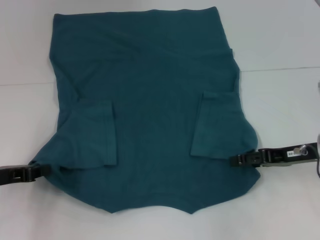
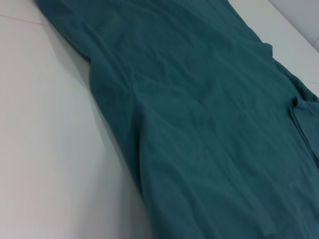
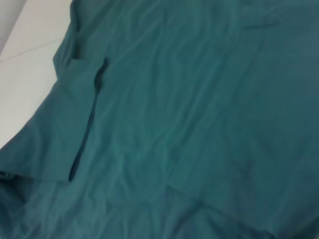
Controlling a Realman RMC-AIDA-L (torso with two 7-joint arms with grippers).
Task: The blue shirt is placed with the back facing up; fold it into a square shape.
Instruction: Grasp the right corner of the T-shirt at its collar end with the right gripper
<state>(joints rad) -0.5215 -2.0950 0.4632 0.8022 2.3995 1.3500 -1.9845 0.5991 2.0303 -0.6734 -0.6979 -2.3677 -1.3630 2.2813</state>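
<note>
Black claws, white-labelled right arm

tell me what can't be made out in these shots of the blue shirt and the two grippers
- Left gripper: head view, fingers end at the blue shirt edge; they pinch it, and the arm is cut off by the frame.
- Right gripper: same, at the opposite edge, except that whether the fingers pinch it is unclear.
- Both wrist views: only cloth and table; no fingers show.
- Shirt's underside: hidden against the table.

Shirt between both pincers
</note>
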